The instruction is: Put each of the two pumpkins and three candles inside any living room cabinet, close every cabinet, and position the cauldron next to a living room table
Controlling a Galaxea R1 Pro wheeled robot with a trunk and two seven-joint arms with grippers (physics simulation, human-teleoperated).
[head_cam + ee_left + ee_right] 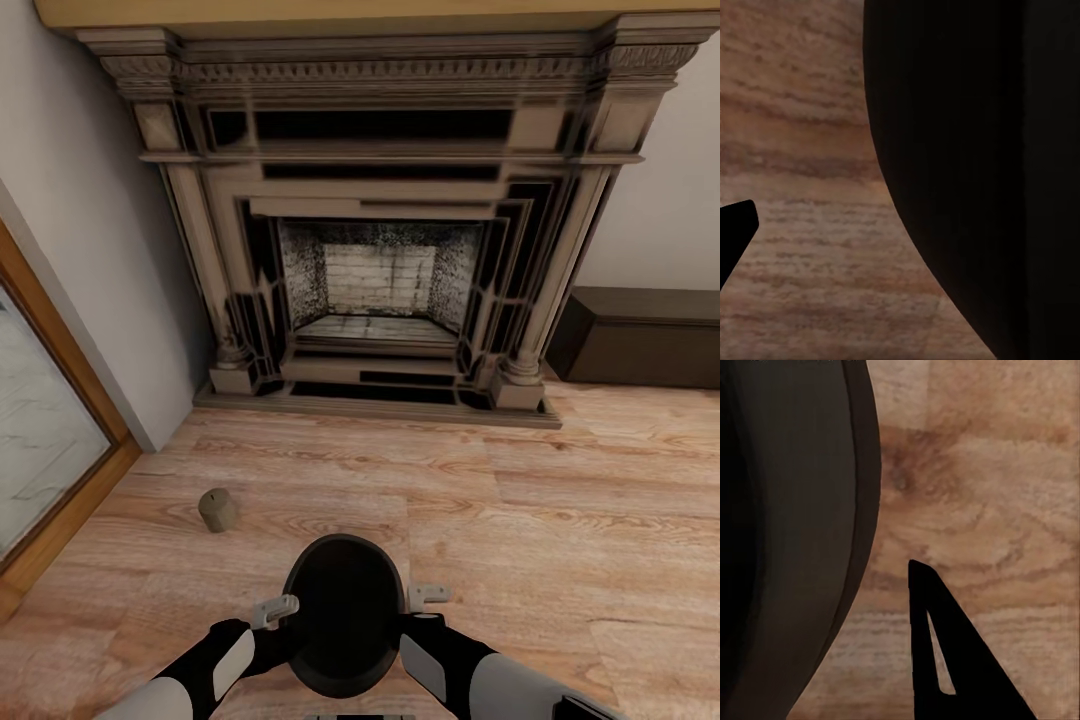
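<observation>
While the cauldron (343, 615) sat low in the frame's centre, the left gripper (274, 609) and right gripper (428, 595) flanked its rim; whether either pincer was spread or pinching I cannot tell. It looked rigid, bulky and probably heavy, with smooth walls likely to slip, so holding opposite sides of the rim seemed soundest. A candle (217, 509) lay on the wooden floor (560, 520) at lower left.

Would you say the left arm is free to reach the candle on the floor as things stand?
Probably not yet: the left gripper sits against the cauldron, apparently helping the right gripper carry it. The floor between it and the candle shows no obstacle.
</observation>
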